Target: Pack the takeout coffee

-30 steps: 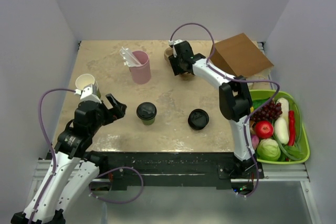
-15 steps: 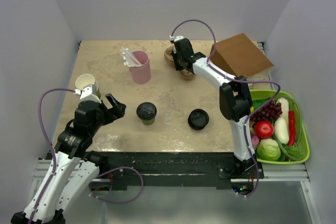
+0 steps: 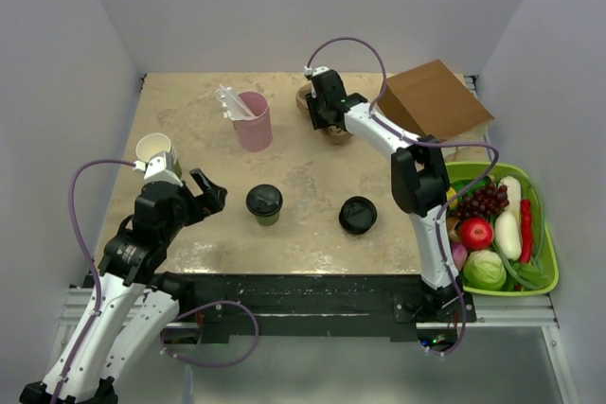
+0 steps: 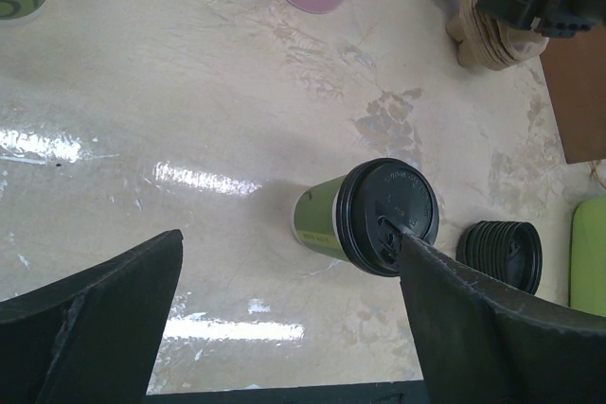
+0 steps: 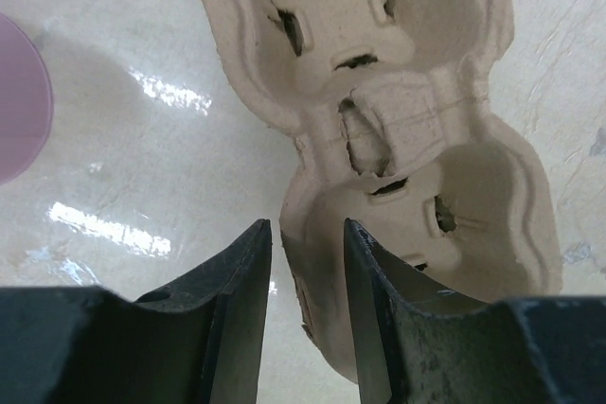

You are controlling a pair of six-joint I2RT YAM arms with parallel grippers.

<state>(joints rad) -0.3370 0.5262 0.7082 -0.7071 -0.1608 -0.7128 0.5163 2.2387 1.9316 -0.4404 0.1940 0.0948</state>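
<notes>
The takeout coffee [image 3: 264,203], a small cup with a greenish side and a round black lid, stands upright on the table [image 3: 189,101] near its near edge, left of the middle. The left gripper [image 3: 210,191] hangs just to the left of it, its jaws spread wide and holding nothing; from the left wrist view we see the cup between and beyond the two fingers, clear of both. To the right of the coffee lies a low stack of black lids [image 3: 358,215], apart from it. Farther back stands a taller pink cup [image 3: 254,122], and at the left edge a stack of white paper cups [image 3: 154,149]. The right gripper [image 5: 305,232] reaches to the far side, over a pulp cup carrier [image 5: 379,92]. Its jaws stand narrow, with the carrier's near rim between them; we cannot tell whether they press on it. A brown paper bag [image 3: 436,99] lies at the far right, and a green basket [image 3: 547,267] of produce sits off the table's right side.
</notes>
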